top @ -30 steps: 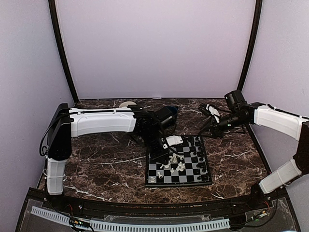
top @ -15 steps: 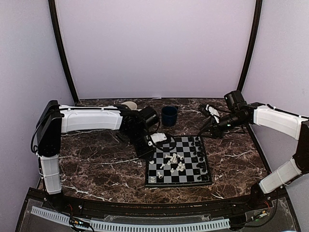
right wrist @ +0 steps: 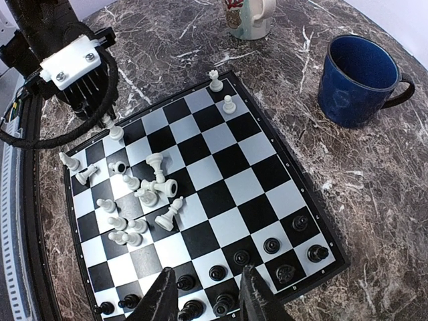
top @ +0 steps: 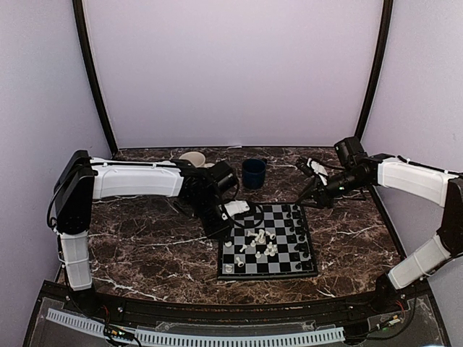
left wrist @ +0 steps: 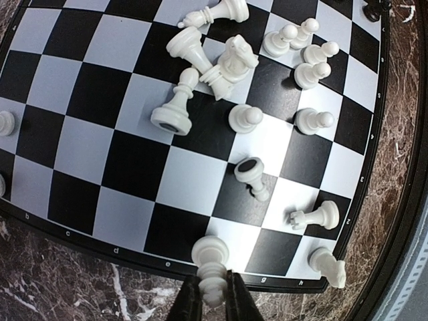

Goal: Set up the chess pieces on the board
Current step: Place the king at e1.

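The board (left wrist: 134, 160) lies on the marble table, also seen in the top view as the board (top: 286, 266). My left gripper (left wrist: 212, 294) is shut on a white chess piece (left wrist: 210, 253), whose base hangs over the edge row at the board's far-left side (top: 233, 223). Several white pieces (left wrist: 221, 67) lie toppled in a heap mid-board, with others standing singly. Black pieces (right wrist: 271, 245) stand in rows along the right side. My right gripper (right wrist: 210, 297) hovers open above the black rows with nothing between its fingers.
A blue mug (top: 253, 173) stands behind the board. A pale round object (top: 192, 157) sits at the back left. The left arm's gripper body (right wrist: 73, 63) hangs over the board's far-left corner. Purple walls close in the table on three sides.
The left arm has drawn back from over the board's middle to its far-left edge, uncovering the blue mug. The right arm has barely moved.
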